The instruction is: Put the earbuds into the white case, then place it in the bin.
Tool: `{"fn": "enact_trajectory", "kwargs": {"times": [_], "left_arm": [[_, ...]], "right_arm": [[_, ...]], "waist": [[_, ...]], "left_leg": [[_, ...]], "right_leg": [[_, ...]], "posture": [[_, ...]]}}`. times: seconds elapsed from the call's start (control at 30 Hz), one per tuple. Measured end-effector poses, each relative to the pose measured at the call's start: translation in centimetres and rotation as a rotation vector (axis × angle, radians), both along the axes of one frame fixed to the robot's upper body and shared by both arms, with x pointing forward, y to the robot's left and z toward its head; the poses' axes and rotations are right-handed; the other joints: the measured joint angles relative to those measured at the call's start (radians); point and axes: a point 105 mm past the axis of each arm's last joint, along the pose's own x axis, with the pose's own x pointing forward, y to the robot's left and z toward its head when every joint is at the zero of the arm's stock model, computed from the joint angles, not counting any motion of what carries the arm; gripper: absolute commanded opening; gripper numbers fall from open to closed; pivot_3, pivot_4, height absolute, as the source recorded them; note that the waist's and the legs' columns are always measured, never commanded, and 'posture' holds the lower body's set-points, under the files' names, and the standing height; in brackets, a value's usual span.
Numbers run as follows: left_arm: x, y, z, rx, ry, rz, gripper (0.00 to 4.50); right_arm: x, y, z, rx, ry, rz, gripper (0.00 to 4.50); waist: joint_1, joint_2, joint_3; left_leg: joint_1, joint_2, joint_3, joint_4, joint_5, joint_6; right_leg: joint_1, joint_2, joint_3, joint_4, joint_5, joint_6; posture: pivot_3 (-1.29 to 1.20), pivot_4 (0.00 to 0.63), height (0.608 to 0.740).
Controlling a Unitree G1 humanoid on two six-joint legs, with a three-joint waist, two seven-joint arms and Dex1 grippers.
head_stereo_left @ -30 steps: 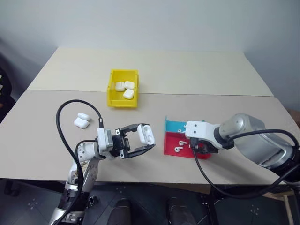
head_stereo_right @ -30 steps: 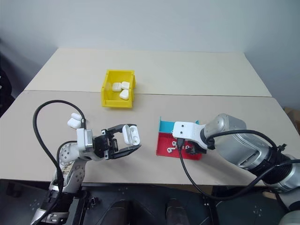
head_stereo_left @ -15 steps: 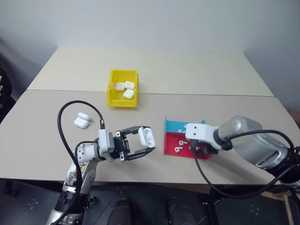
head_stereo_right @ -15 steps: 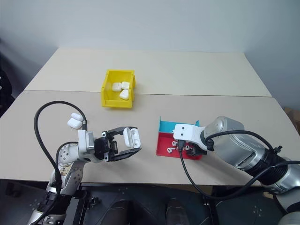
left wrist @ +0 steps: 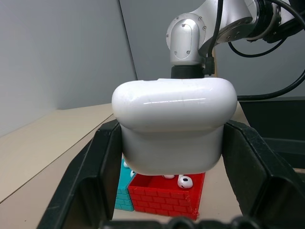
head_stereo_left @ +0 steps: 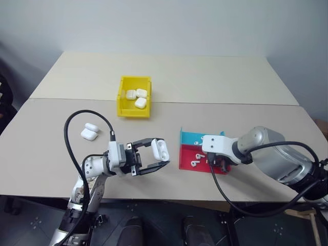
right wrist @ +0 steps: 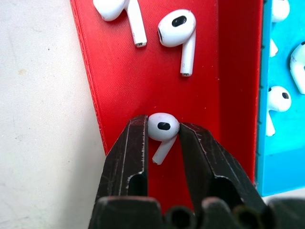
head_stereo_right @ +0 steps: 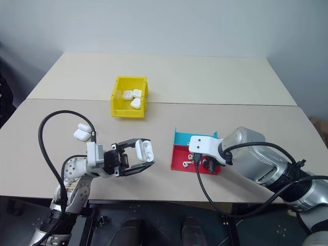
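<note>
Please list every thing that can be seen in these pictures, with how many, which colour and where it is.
table: one, beige, under everything.
bin: one, yellow, on the table's middle, toward the far side.
cases in the bin: three, white, lying loose inside.
case on the table: one, white, its lid open, left of the bin and nearer to the robot.
white case: one, held between the left gripper's fingers.
red tray: one, on the table's right part, holding loose earbuds.
blue tray: one, directly beside the red tray, also holding earbuds.
earbud: one, white, between the right gripper's fingers, over the red tray.
left gripper: black fingers, shut on the white case.
right gripper: black fingers, closed on the earbud.
</note>
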Motion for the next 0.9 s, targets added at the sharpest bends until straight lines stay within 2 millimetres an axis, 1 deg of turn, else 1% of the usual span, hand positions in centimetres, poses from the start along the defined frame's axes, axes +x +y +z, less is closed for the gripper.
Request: {"fn": "enact_trajectory", "kwargs": {"times": [0.23, 0.37, 0.7, 0.77, 0.8, 0.83, 0.9], "left_arm": [[0.1, 0.0, 0.0, -0.002, 0.001, 0.008, 2.8], [0.1, 0.0, 0.0, -0.001, 0.001, 0.011, 2.8], [0.1, -0.1, 0.1, -0.005, -0.001, 0.006, 2.8], [0.1, -0.2, 0.4, -0.016, -0.006, -0.003, 2.8], [0.2, -0.4, 0.7, -0.029, -0.006, -0.015, 2.8], [0.1, -0.5, 1.1, -0.045, -0.009, -0.025, 2.8], [0.0, -0.9, 2.1, -0.073, -0.013, -0.057, 2.8]], "right_arm": [[0.2, 0.0, 0.0, -0.007, -0.012, 0.003, 1.41], [0.2, 0.1, 0.1, -0.008, -0.015, 0.014, 0.64], [0.0, 0.1, 0.1, -0.006, -0.015, 0.018, 0.64], [-0.7, 0.6, 1.1, 0.053, -0.02, 0.025, 0.64], [-0.9, 1.0, 2.4, 0.112, -0.042, 0.034, 0.64], [-1.0, 1.3, 3.9, 0.173, -0.077, 0.046, 0.64], [-1.4, 1.7, 8.1, 0.343, -0.2, 0.077, 0.64]], "waist": [[0.0, 0.0, 0.0], [0.0, 0.0, 0.0], [0.0, 0.0, 0.0], [0.002, 0.0, 0.0], [0.002, 0.0, 0.0], [0.003, 0.0, 0.0], [0.006, 0.0, 0.0]], "left_leg": [[0.0, 0.0, 0.0, 0.0, 0.0, 0.0], [0.0, 0.0, 0.0, 0.0, 0.0, 0.0], [0.0, 0.0, 0.0, 0.0, 0.0, 0.0], [-0.002, 0.0, 0.0, 0.0, 0.0, 0.0], [-0.002, 0.0, 0.0, 0.0, 0.0, 0.0], [-0.002, 0.0, 0.0, 0.0, 0.0, 0.0], [-0.002, 0.0, -0.001, 0.0, 0.0, 0.0]], "right_leg": [[0.0, 0.0, 0.0, 0.0, 0.0, 0.0], [0.0, 0.0, 0.0, 0.0, 0.0, 0.0], [0.0, 0.0, 0.0, 0.0, 0.0, 0.0], [-0.001, 0.0, 0.0, 0.0, 0.0, 0.0], [-0.001, 0.0, 0.0, 0.0, 0.0, 0.0], [-0.001, 0.0, 0.0, 0.0, 0.0, 0.0], [0.0, 0.0, -0.001, -0.002, 0.0, 0.0]], "posture": [[0.0, 0.15, 0.74], [0.0, 0.15, 0.74], [0.0, 0.15, 0.74], [0.0, 0.15, 0.74], [0.0, 0.15, 0.74], [0.0, 0.15, 0.74], [0.0, 0.15, 0.74]]}}
